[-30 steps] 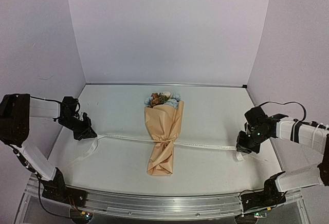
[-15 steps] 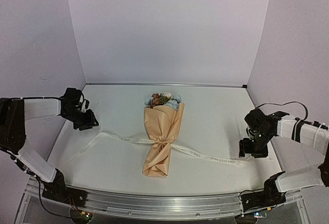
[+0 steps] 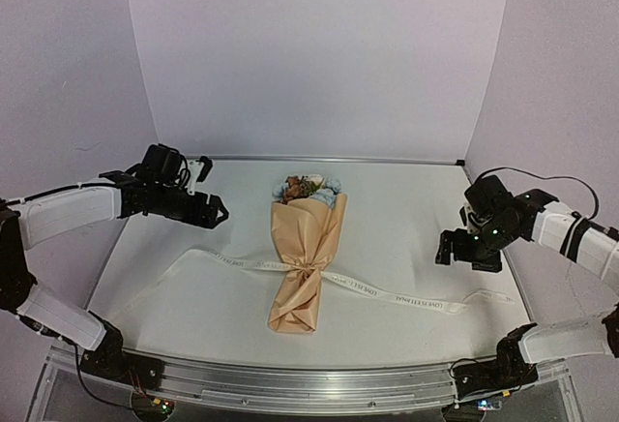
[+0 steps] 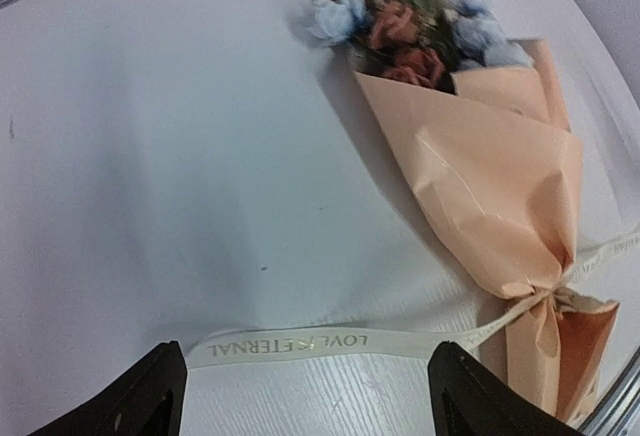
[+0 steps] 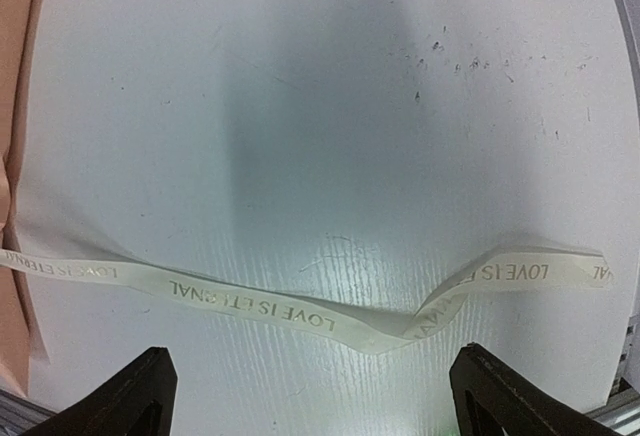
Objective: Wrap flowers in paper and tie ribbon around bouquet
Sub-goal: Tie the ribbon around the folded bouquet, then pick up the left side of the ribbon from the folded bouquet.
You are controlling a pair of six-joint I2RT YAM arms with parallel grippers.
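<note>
Pretty much done: bouquet (image 3: 308, 248) wrapped and tied

Paper (image 3: 311, 228) cone lies mid-table (image 3: 406, 199), flowers (image 3: 307, 188) poking out the far end. The ribbon (image 3: 387, 294) is cinched round its narrow waist, with 2 slack tails lying either side. Left gripper (image 3: 219, 214) and right gripper (image 3: 445, 251) hover wide open, holding nothing. Can't see a bow, maybe that's left.
</note>
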